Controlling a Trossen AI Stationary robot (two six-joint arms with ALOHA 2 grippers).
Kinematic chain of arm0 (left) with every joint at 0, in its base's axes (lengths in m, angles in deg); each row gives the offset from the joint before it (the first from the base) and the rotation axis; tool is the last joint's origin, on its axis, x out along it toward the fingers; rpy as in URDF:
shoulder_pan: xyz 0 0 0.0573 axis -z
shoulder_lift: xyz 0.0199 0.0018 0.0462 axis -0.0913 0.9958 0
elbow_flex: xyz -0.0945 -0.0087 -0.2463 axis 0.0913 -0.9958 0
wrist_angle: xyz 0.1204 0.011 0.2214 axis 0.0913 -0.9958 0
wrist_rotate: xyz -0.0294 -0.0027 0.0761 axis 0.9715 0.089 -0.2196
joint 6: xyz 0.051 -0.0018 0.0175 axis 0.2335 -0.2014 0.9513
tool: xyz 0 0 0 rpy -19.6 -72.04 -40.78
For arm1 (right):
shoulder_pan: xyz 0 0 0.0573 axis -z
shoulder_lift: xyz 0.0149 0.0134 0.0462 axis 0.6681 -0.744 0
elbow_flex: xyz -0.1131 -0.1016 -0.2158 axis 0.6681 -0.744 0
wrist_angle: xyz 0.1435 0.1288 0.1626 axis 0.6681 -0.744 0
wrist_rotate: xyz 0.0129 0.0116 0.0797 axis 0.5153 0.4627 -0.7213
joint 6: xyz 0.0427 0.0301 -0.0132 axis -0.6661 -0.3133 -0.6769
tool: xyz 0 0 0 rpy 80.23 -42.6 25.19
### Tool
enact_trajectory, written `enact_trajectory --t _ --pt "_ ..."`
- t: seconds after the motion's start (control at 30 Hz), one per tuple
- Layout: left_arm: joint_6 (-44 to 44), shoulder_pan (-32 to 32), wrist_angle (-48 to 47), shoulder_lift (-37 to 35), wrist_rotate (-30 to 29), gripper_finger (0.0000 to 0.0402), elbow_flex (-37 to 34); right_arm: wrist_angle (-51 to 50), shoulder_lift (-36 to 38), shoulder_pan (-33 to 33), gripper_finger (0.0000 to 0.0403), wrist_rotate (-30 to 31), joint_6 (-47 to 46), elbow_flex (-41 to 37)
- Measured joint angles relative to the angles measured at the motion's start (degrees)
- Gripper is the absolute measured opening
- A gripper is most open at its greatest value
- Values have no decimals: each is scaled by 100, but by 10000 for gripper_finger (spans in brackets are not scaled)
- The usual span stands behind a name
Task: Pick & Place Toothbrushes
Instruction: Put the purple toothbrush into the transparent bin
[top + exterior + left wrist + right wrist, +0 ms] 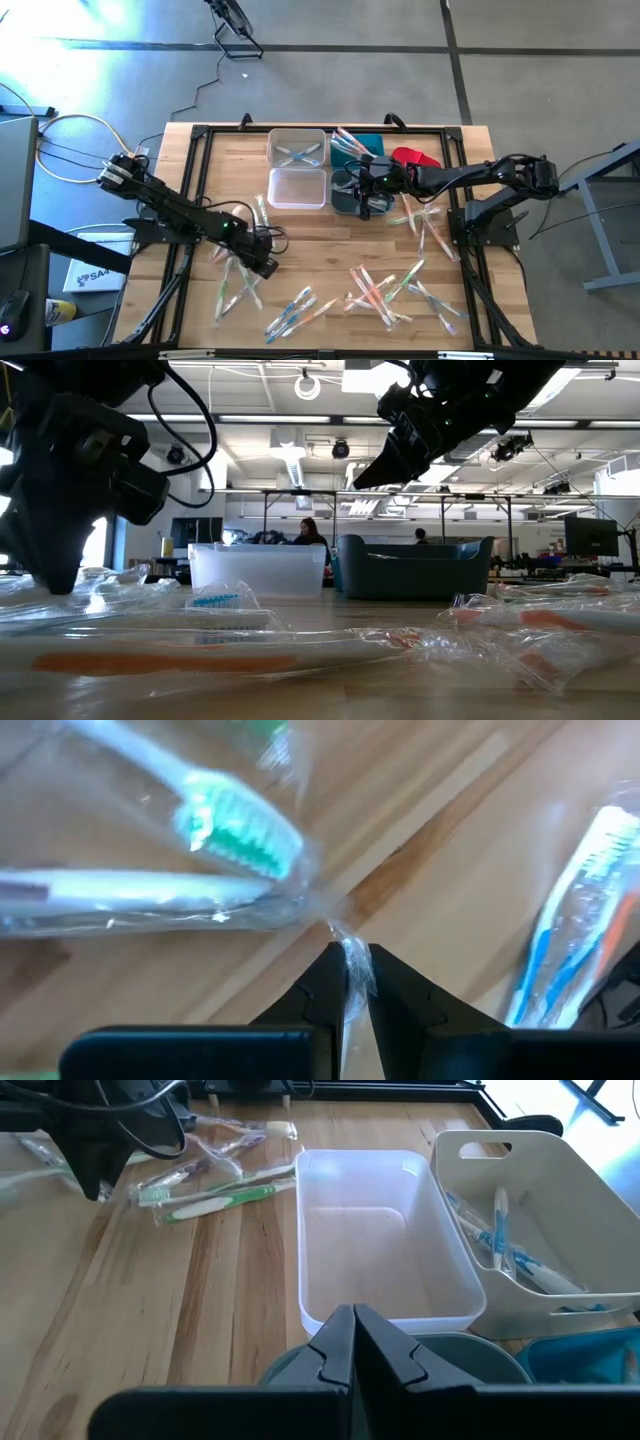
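In the high view, the left gripper point(266, 266) sits low at about 7 o'clock on the table among loose wrapped toothbrushes point(237, 285), while the right gripper point(366, 192) hangs near 1 o'clock over the dark bin point(348, 204), fingers pressed together and empty. In the left wrist view, its fingers point(327, 982) are narrowed onto the clear wrapper tail point(354, 960) of a green-bristled toothbrush point(235, 832), whose handle runs crosswise ahead of the fingertips, so a lift would probably carry it dangling by the plastic. The right wrist view shows the empty white bin point(375, 1235) just ahead.

a printed label starting "SA" on the white box at the left in the high view
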State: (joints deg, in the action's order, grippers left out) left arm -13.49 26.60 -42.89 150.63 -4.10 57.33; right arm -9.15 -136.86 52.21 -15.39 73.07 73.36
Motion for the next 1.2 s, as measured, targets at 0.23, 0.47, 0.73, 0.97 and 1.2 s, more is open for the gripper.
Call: enact_trajectory --t 0.23,0.47,0.73,0.97,1.2 --pt "433 -2 23 -2 -226 33 2 2 0 0 2 17 0 0" --pt "906 -2 68 -4 -637 33 2 4 0 0 2 20 0 0" --pt "1636 -4 931 -136 -1022 33 7 7 107 0 2 22 0 0" --pt "2503 -4 1069 -717 -1653 33 11 -214 669 -7 2 22 -7 -2" --pt "3504 -4 1628 -1274 -2115 33 11 -620 1470 -7 2 24 -24 -4"
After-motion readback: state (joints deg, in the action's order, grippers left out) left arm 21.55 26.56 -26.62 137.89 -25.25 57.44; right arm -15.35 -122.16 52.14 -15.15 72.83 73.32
